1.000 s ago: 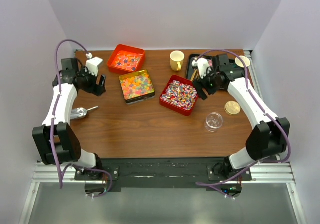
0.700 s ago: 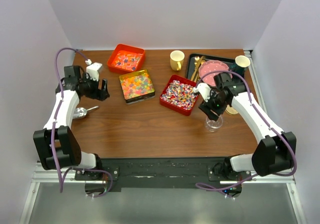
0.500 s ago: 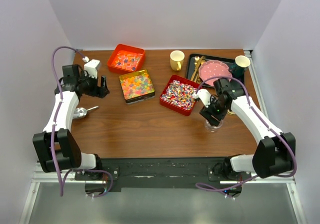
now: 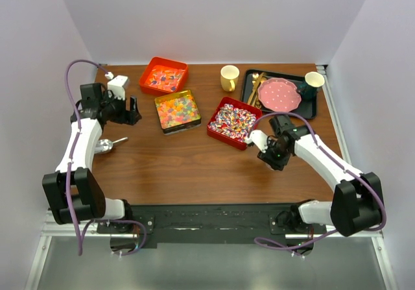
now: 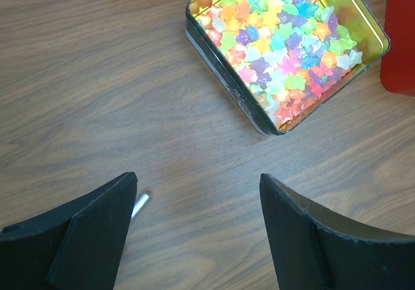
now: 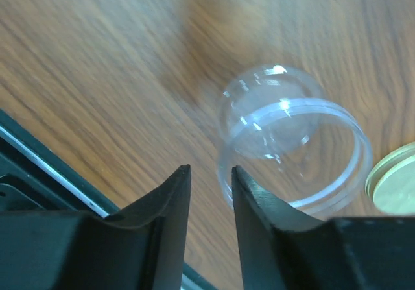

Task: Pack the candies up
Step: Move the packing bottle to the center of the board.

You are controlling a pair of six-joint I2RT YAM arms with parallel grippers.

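The candies lie in three containers: wrapped ones in a red tray (image 4: 231, 121), glossy star gummies in a square tin (image 4: 177, 110) (image 5: 285, 43), and multicolored ones in an orange tray (image 4: 163, 76). My left gripper (image 4: 131, 111) (image 5: 198, 180) hovers wide open over bare wood just left of the tin, holding nothing. My right gripper (image 4: 275, 159) (image 6: 211, 169) is down on a clear empty jar (image 6: 292, 121), which the top view mostly hides. Its jaws stand narrow, straddling the jar's near wall, with a slim gap still showing. Whether they pinch the wall I cannot tell.
A gold lid (image 6: 395, 186) lies right beside the jar. A metal scoop (image 4: 107, 145) rests at the left edge. A yellow mug (image 4: 229, 78) and a black tray (image 4: 309, 110) holding a pink dotted plate (image 4: 279, 94) stand at the back. The table's front rail (image 6: 39, 167) runs close to the jar.
My right arm swung from the back tray forward and down onto the jar, its jaws narrowing around the wall. The left gripper turned slightly toward the tin.
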